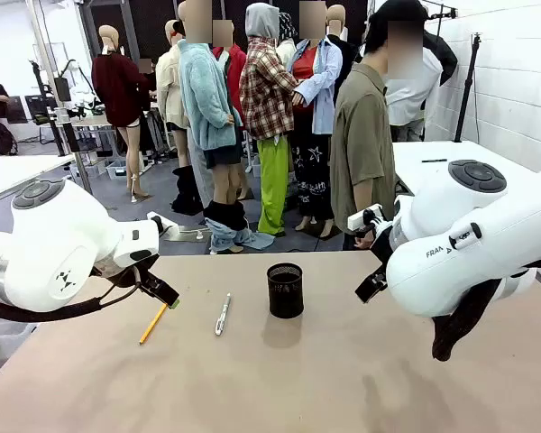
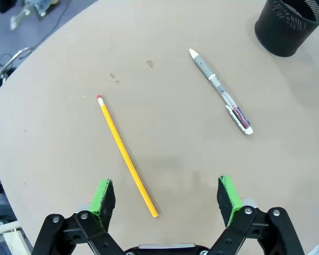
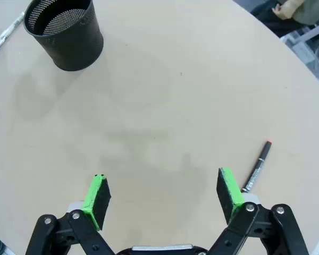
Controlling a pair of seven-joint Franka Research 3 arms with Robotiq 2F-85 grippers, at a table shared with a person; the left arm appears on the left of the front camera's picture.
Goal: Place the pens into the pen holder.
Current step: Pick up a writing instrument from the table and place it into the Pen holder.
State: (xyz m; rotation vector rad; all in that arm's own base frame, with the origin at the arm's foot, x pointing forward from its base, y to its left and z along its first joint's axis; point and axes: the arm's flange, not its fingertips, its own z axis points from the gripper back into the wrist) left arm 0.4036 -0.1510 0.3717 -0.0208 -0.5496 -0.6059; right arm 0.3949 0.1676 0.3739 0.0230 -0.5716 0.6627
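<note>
From my seat, the tan surface (image 1: pixel 343 388) runs wide and mostly bare, rounded at its edges, with faint smudges near the yellow pencil (image 2: pixel 127 156). The black mesh pen holder (image 1: pixel 285 290) stands upright near the middle. The white-silver pen (image 1: pixel 223 314) lies flat at its 9 o'clock, well apart from it, and the pencil lies further out toward 8 o'clock.

My left claw (image 2: pixel 167 194) hangs above the surface with its green pads spread wide, gripping nothing. The pencil's plain end lies between the pads below, the pen is at 1 o'clock and the holder is further off in the same direction.

My right claw (image 3: pixel 162 194) is spread just as wide and empty. The holder is at its 11 o'clock, and a dark pen (image 3: pixel 257 166) with a red tip lies on the surface just beside the pad at 3 o'clock.

Across the surface at 12 o'clock stands a person (image 1: pixel 361 135) in an olive shirt. Behind them is grey floor (image 1: pixel 162 203), with a white table (image 1: pixel 451 155) and a white block wall (image 1: pixel 514 72) at 2 o'clock.
</note>
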